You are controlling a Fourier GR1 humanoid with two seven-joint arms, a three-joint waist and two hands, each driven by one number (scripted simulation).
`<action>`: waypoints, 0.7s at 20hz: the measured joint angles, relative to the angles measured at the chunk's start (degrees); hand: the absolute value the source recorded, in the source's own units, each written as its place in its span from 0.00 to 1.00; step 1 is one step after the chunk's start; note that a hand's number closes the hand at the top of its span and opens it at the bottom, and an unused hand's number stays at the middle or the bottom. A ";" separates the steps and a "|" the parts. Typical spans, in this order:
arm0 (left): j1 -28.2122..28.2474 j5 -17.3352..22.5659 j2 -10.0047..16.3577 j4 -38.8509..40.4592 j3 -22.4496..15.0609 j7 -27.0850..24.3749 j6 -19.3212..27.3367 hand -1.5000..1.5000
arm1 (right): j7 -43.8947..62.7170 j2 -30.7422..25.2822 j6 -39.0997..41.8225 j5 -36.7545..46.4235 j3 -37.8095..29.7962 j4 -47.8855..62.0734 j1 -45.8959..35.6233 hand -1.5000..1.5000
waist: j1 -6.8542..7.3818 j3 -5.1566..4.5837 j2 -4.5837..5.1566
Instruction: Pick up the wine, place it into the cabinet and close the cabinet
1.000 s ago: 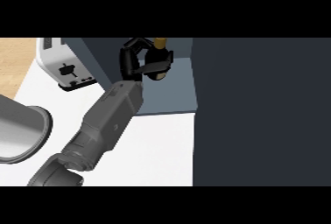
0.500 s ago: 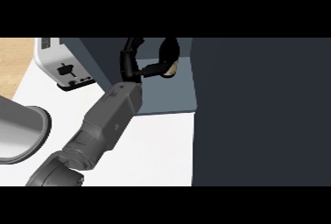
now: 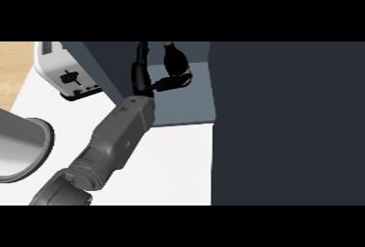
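Observation:
The wine bottle (image 3: 175, 60), dark with a gold top, stands inside the open cabinet (image 3: 191, 107) on its blue-grey shelf floor, near the back. My left hand (image 3: 145, 77) reaches into the cabinet just left of the bottle. Its fingers (image 3: 140, 54) point straight toward the back and its thumb (image 3: 172, 82) stretches right, touching the bottle's lower part. The hand is open and no longer wrapped round the bottle. The grey forearm runs down to the lower left. My right hand does not show.
The dark cabinet door (image 3: 285, 120) stands open and fills the right half of the view. A white toaster (image 3: 68, 72) sits at the upper left on the white counter (image 3: 171, 164). A grey round vessel (image 3: 21, 144) lies at the left edge.
The left hand was curled round the bottle a second ago; its fingers have since straightened and let go, leaving the bottle standing in the cabinet.

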 measured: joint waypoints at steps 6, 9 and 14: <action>0.42 0.45 -0.01 -0.61 1.25 -1.86 -0.06 0.00 | -0.24 0.16 -0.22 0.17 0.91 0.01 -0.18 0.00 | -0.23 -0.01 0.09; 0.52 0.14 -0.03 -0.71 1.22 -2.36 -1.35 0.00 | 0.11 0.32 -0.65 0.21 1.36 0.01 -0.57 0.00 | -0.19 -0.03 0.13; 0.77 -0.21 -0.05 -1.05 1.31 -3.45 -3.59 0.00 | 0.60 0.16 -1.27 0.28 1.44 -0.02 -1.50 0.00 | -0.19 -0.06 0.18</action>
